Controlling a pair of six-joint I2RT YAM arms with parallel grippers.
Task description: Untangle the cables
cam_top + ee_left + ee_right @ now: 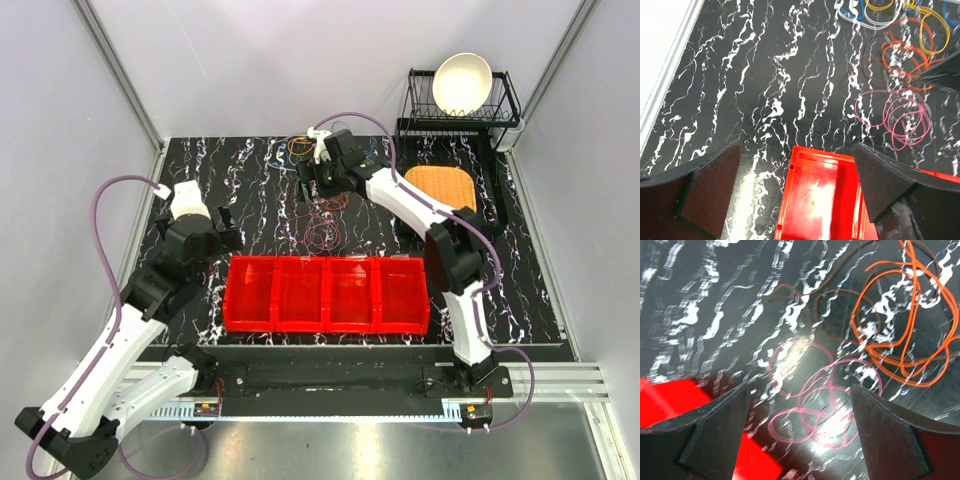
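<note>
The cables lie in loose loops on the black marbled table. In the right wrist view a pink cable (820, 400) sits on the table right below my open right gripper (800, 435), between its fingers, and nothing is gripped. An orange cable (905, 335) and a thin maroon one (825, 305) lie beyond it. From the left wrist I see the pink (900, 117), orange (902, 52), yellow (927, 32), blue (852, 12) and white (875, 22) cables. My left gripper (797, 190) is open and empty, well to their left, over a red bin's corner. Overhead: right gripper (312, 185), left gripper (228, 222).
A row of red bins (325, 293) stands along the near side of the table, just in front of the pink cable. An orange woven mat (440, 185) lies at the right. A black dish rack (505, 100) holding a white bowl (462, 82) stands at the back right.
</note>
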